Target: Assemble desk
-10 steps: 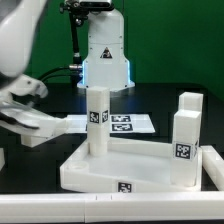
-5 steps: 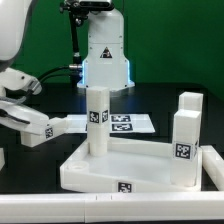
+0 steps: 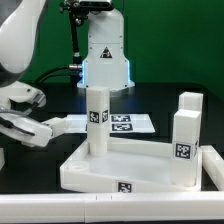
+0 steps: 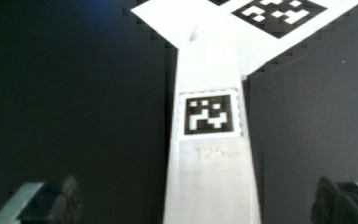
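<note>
White plastic parts are sitting on a black table (image 3: pixel 40 205), and I am recording them as found. I am seeing the desk top (image 3: pixel 135 168) lying near the front of the table, its rim facing up, with a tag on its front edge. I am noting one leg (image 3: pixel 96 120) standing upright in the corner hole of the top toward the exterior view's left, a tag on its face. I am noting a second leg (image 3: pixel 186 150) standing upright at the corner toward the exterior view's right, also tagged. A third leg (image 3: pixel 188 104) is standing just behind the second one; whether it is seated in a hole I cannot tell.

I am seeing the marker board (image 3: pixel 130 124) lying flat behind the desk top. A fourth leg (image 3: pixel 62 124) is lying on its side on the table at the exterior view's left, one end reaching the marker board.

I am watching the gripper (image 3: pixel 28 128) hanging over that lying leg. In the wrist view the leg (image 4: pixel 208 130) is running between the two dark fingers (image 4: pixel 37 200), with clear gaps on both sides. I am reporting the jaws as spread wide and released, grasping nothing
</note>
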`<state>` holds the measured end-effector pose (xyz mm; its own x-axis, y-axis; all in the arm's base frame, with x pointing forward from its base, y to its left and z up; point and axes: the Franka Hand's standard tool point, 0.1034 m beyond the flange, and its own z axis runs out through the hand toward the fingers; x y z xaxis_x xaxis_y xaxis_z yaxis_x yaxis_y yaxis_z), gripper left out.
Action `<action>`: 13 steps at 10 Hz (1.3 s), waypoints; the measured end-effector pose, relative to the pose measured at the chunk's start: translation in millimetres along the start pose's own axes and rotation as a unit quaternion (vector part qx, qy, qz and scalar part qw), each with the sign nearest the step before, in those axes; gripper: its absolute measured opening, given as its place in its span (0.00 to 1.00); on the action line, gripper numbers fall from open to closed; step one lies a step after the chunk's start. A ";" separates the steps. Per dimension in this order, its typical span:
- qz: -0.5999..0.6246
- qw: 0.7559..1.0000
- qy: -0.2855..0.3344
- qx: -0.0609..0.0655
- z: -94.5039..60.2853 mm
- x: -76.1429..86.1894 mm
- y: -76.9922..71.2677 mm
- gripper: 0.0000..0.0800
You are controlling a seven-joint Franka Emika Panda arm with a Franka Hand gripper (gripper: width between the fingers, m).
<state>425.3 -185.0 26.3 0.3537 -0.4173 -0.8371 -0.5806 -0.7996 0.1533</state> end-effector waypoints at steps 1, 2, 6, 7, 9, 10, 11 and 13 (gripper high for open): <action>0.000 1.000 0.002 -0.001 2.5 1.8 -0.3 0.81; 0.004 1.000 0.004 0.000 7.8 4.6 0.5 0.81; 0.007 1.000 0.002 0.000 10.9 4.8 2.1 0.53; 0.007 1.000 0.001 -0.001 10.9 4.5 2.3 0.53; 0.006 1.000 0.001 0.000 9.8 3.8 2.0 0.36; 0.001 1.000 0.013 0.002 -1.4 0.4 -1.6 0.36; -0.003 1.000 0.020 0.012 -16.4 -8.5 -6.9 0.36; -0.027 0.996 0.083 0.014 -69.3 -33.2 -19.1 0.36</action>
<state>475.4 -185.8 87.6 0.4998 -0.4421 -0.7448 -0.5777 -0.8109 0.0938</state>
